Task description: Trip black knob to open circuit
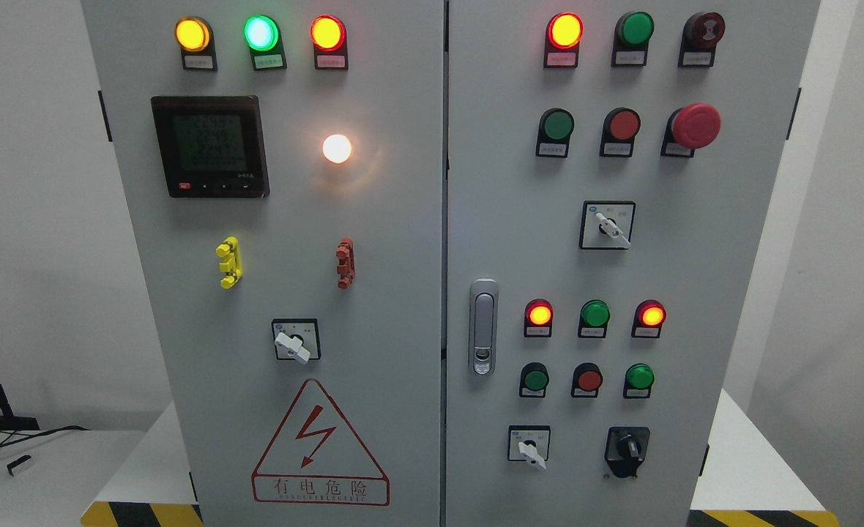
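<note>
no robot hands in frame, neither left nor right arm shows, so we cannot tell whether fingers are spread, closed or pinching anything. the step in hand looks like the approach, not yet begun.

the black knob (627,448) sits at about 5 o'clock in the picture, on the right door (732,293) of the grey cabinet, bottom row. its pointer looks roughly upright but it is dark and small, hard to be sure. at its 9 o'clock, near, is a white selector switch (530,446). at 12 o'clock above it a green button (639,378), with a red button (589,379) at roughly 11 o'clock.

to do it well, we judge the right hand should come in from 5 o'clock, low and straight on, pinch the knob's ridge with thumb and finger, then twist. keep the other fingers tucked so they don't bump the green button overhead or the white switch alongside. check the lit indicator lamps (540,314) for a change once it's turned.

room: bare panel at the knob's 3 o'clock, running to the door's right edge, and some below it too. that's the free side. the door handle (483,326) at 10 o'clock is well apart. the white table edge (747,454) at 3 o'clock sits beyond the cabinet corner, so watch the forearm there.
</note>
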### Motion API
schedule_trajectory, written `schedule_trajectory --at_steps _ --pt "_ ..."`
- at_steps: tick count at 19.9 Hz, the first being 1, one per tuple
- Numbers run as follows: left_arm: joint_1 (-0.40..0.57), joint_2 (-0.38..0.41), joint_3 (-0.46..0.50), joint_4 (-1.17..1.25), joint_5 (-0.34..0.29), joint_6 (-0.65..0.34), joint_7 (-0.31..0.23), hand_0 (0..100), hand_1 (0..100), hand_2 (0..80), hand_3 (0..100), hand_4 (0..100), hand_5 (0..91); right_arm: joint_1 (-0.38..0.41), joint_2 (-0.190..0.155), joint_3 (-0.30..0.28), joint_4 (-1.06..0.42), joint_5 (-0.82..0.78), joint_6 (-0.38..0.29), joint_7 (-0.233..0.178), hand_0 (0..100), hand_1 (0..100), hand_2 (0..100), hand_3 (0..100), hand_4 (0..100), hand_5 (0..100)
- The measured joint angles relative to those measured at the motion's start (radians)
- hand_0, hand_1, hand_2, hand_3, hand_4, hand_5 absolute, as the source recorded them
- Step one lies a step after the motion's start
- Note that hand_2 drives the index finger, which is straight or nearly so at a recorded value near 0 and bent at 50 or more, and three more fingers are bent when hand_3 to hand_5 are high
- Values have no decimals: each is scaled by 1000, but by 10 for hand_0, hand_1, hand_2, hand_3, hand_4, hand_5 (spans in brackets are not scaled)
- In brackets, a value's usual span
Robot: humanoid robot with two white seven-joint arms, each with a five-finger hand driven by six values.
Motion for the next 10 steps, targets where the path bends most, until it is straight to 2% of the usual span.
schedule_trajectory --at_steps 4,10 --pt "0 0 0 0 0 0 0 120 389 0 0 0 0 -7 -2 -26 -78 0 -2 12 309 567 314 464 378 373" --pt "0 0 0 0 0 0 0 120 389 0 0 0 0 -32 -4 -52 -179 0 -24 28 316 569 356 535 469 423"
